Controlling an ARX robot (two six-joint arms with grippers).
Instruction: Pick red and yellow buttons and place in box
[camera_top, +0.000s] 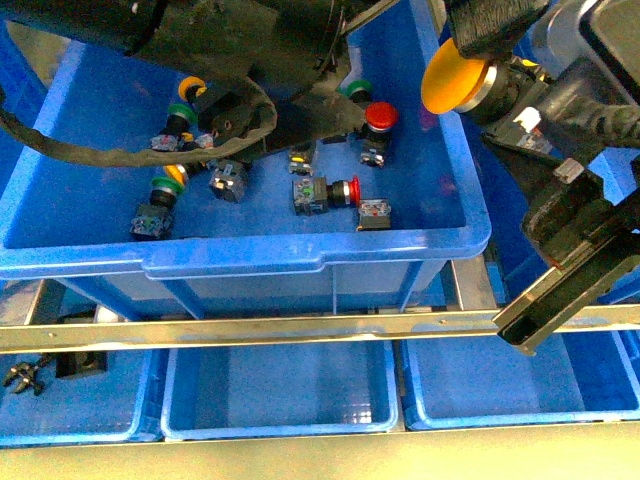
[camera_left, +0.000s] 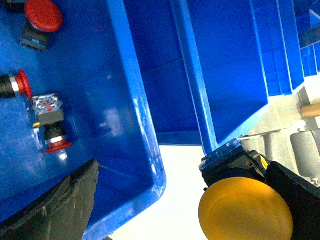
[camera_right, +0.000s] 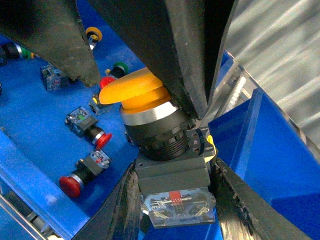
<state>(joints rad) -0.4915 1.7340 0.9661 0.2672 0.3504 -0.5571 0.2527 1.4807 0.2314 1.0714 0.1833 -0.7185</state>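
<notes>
Right gripper (camera_right: 175, 200) clamped on 1 yellow button (camera_top: 452, 78), held over the right rim of the box (camera_top: 300, 255), left gripper (camera_left: 180, 190) spread wide beside its cap, 3 red buttons (camera_top: 380, 117) lying inside.

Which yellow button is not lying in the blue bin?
The large-capped yellow button, clamped in the right gripper near the blue bin's right rim; the other yellow-capped switches lie on its floor.

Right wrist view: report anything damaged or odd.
The black pads on the right pincer look worn: their inner edges are ragged and crumbling where they clamp the body of the yellow button.
</notes>
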